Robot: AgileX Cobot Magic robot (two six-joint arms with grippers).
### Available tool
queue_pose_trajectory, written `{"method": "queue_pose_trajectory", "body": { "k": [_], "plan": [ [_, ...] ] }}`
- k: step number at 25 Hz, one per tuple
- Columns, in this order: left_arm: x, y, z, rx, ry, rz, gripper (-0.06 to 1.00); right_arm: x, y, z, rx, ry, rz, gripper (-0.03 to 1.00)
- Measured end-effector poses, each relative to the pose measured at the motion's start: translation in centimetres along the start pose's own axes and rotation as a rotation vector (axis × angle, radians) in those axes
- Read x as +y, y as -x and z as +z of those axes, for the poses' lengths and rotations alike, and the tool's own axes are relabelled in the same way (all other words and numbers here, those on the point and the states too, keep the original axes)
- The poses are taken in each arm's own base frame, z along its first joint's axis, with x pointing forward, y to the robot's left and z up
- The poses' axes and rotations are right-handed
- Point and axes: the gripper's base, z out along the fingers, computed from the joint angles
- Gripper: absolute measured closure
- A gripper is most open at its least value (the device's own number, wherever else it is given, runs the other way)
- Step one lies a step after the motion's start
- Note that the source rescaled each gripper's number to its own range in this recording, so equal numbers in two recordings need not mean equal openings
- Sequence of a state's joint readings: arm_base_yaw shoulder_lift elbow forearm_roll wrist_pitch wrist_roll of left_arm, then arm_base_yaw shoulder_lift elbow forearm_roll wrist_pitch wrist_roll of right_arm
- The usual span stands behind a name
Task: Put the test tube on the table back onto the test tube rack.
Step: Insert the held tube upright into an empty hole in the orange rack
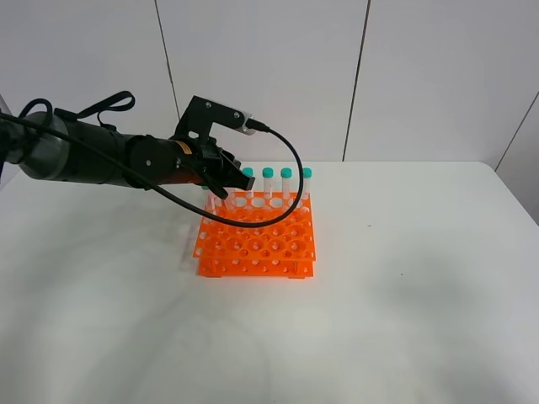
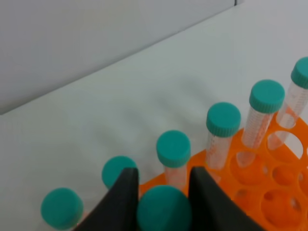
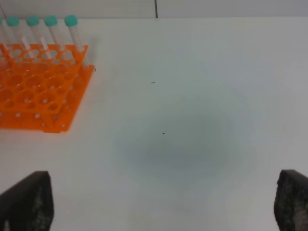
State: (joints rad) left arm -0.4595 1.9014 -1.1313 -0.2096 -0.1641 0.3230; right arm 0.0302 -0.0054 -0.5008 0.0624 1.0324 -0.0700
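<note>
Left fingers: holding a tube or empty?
Holding the test tube: its teal cap sits clamped between the black fingers.

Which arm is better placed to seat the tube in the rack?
Left: the left gripper, jaws shut on the test tube, is at the test tube rack; the right gripper is open, empty, far from it.

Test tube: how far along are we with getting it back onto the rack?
Done: the test tube is off the table. In hand: the left gripper is shut on it at the back row of the test tube rack, beside the standing tubes. Left: seat it in a hole and release; whether its tip is already in is hidden.
</note>
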Motion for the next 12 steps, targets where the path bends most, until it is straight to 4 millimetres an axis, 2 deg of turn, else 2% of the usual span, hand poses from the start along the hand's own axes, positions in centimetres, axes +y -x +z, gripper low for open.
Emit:
{"method": "queue_pose_trajectory", "body": {
  "k": [12],
  "plan": [
    [-0.2,-1.2,1.0,0.033,-0.002,0.001,0.94,0.0,0.0,0.0,0.0,0.001,0.0,-0.03]
  ]
}}
